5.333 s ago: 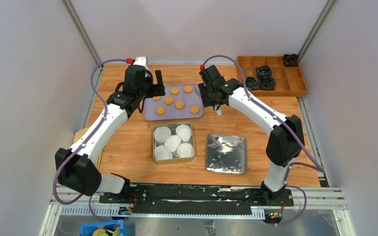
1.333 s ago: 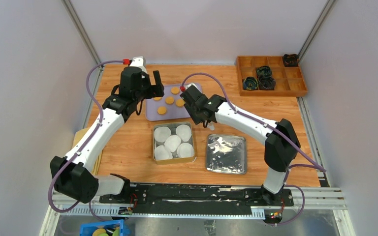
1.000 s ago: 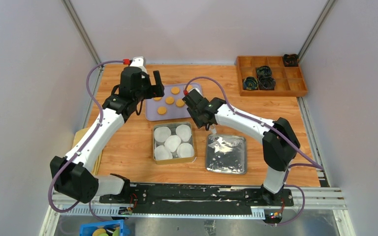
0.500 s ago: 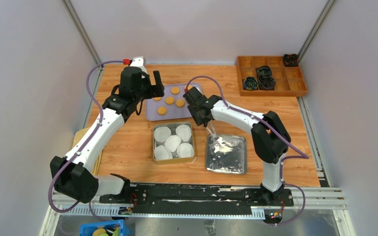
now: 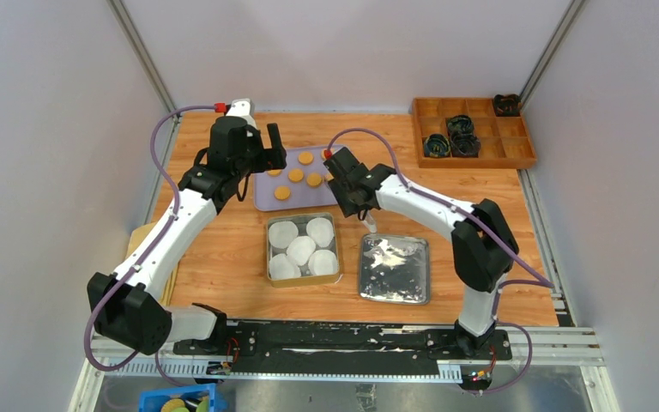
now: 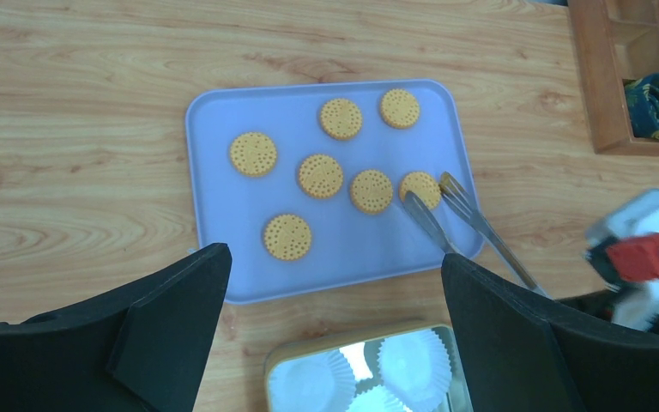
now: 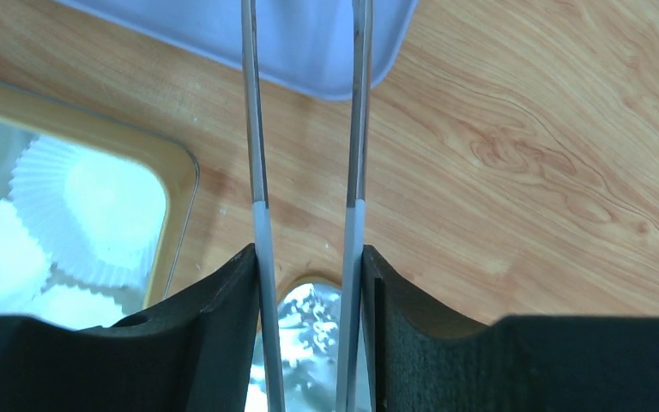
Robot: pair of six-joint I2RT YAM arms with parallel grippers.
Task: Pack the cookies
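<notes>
As right gripper [image 7: 309, 262] squeezes tongs [image 6: 468, 219] tighter, tips now flank 1 cookie [image 6: 419, 185]; pickup prob. imminent. Left gripper [image 6: 335, 262] wide, w/ nothing held.

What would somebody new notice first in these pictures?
Seven round orange-tan dotted cookies lie on a lavender plastic tray, far centre of the top view. The right gripper clamps thin metal tongs whose tips reach one cookie; nearby sits a gold tin of white paper liners.
</notes>
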